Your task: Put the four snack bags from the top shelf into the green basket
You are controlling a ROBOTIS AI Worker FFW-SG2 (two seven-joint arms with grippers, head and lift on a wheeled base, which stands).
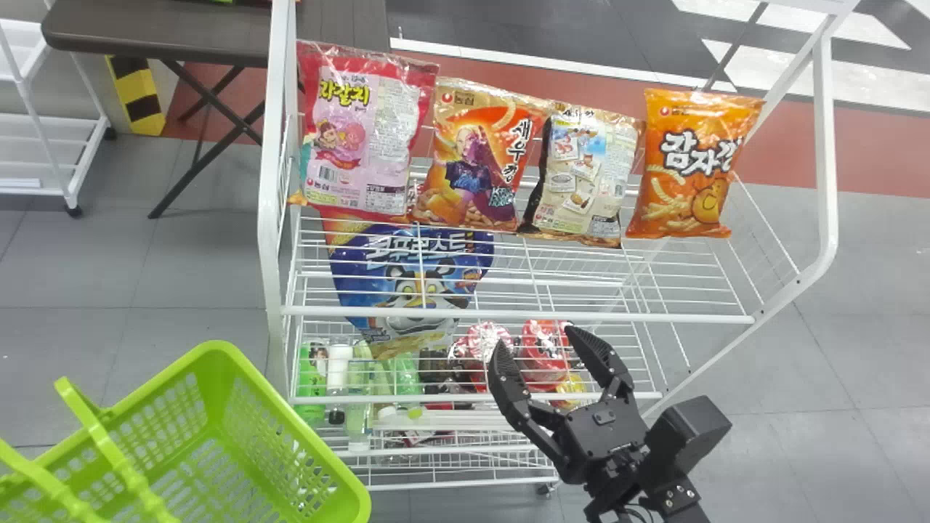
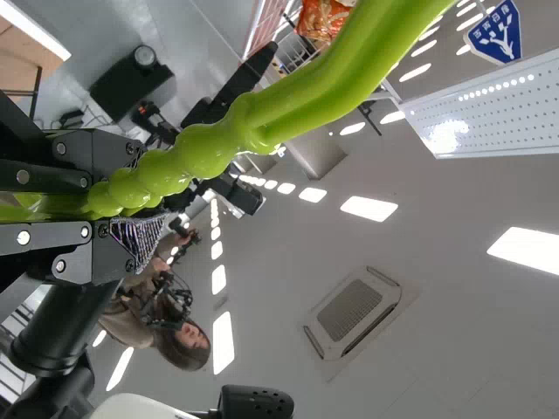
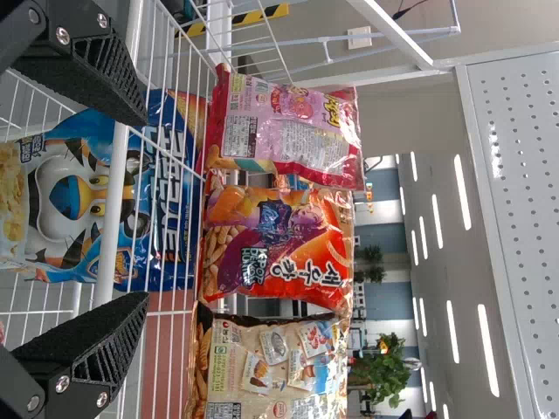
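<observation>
One rack [image 1: 508,317]: all four snack bags [image 1: 476,171] sat on top, so we likely faced the first pick.
Green basket [image 1: 290,425]: our left gripper [image 2: 122,202] clamped its handle [image 2: 314,87].
Right gripper [image 1: 535,340]: fingers [image 1: 506,378] apart; we next needed to reach one bag and close.

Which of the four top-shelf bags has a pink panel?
The leftmost bag in the head view, its pink panel edged in red. The red-orange bag beside it, the beige bag and the rightmost orange bag have none.
</observation>
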